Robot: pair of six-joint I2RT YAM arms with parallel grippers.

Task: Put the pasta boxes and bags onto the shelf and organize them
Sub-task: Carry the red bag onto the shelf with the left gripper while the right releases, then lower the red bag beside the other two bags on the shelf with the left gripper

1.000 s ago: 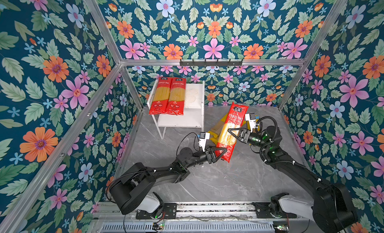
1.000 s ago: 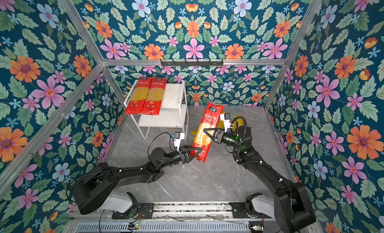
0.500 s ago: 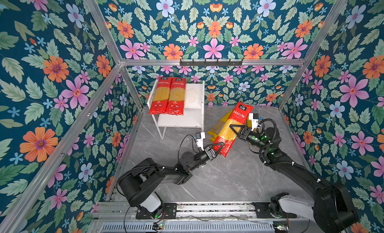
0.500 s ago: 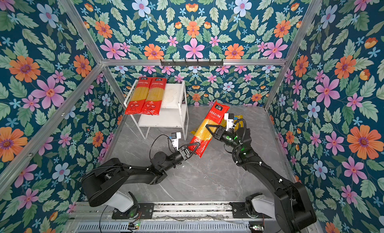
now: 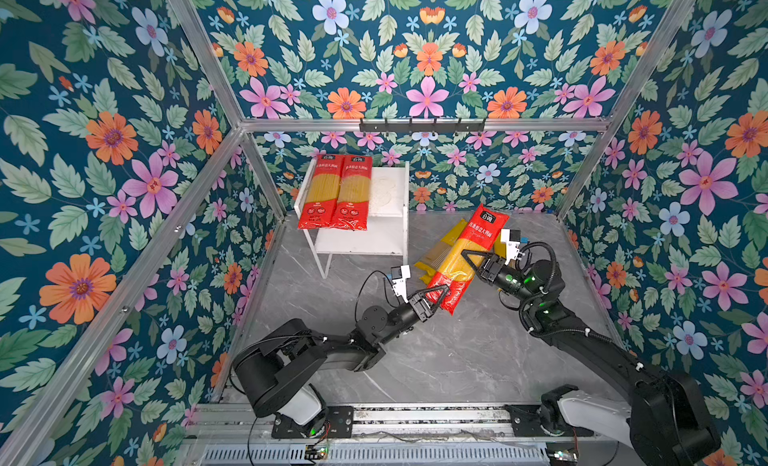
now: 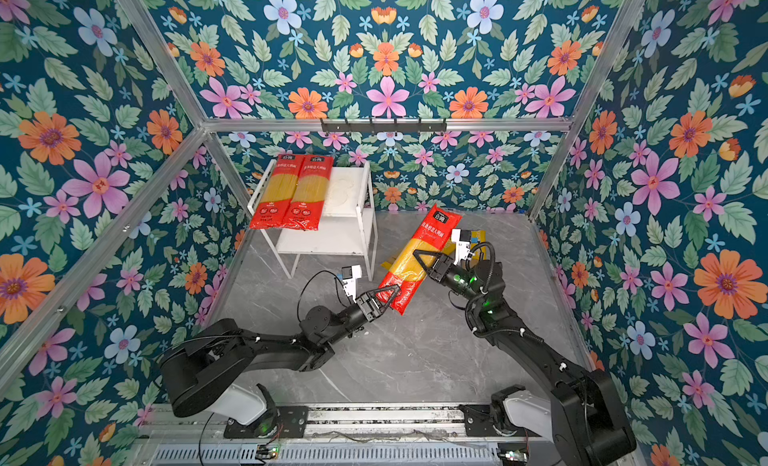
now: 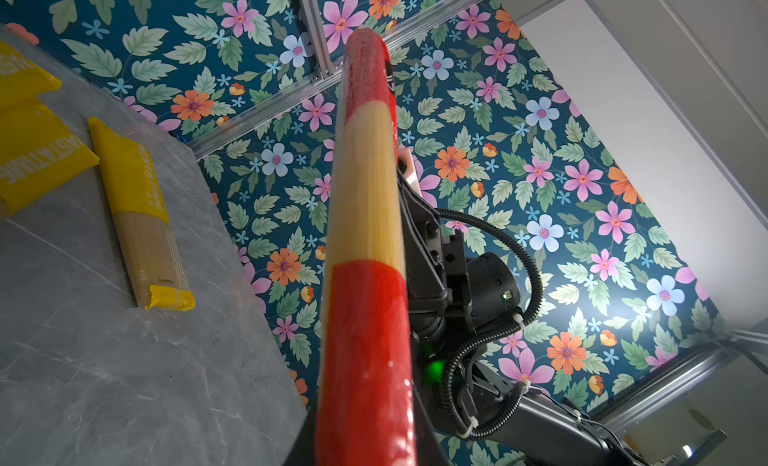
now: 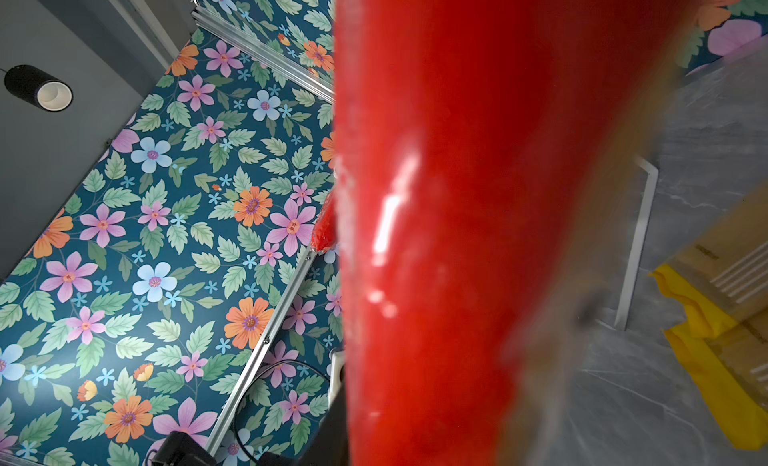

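The left gripper (image 5: 440, 295) (image 6: 388, 295) has its jaws pressed tight on the near red end of the held red pack (image 5: 451, 272) (image 6: 401, 272), pinching it flat. The right gripper (image 5: 471, 260) (image 6: 422, 260) sits at the pack's clear middle with one finger lying across the spaghetti. From where I stand I cannot tell whether its jaws are gripping or slack.

The pack hangs tilted above the grey table (image 5: 436, 360), just right of the shelf (image 5: 390, 235), with its far end raised toward the back wall. That far end carries a small black badge and a line of white Chinese characters, too small to read.

Two more red packs (image 5: 322, 191) (image 5: 355, 191) lie side by side on the left of the shelf's top board, with their near ends overhanging it. Yellow packs (image 5: 440, 251) lie on the table under the held one. In the left wrist view, one yellow pack (image 7: 37, 160) shows the white letters "ASTATIME".
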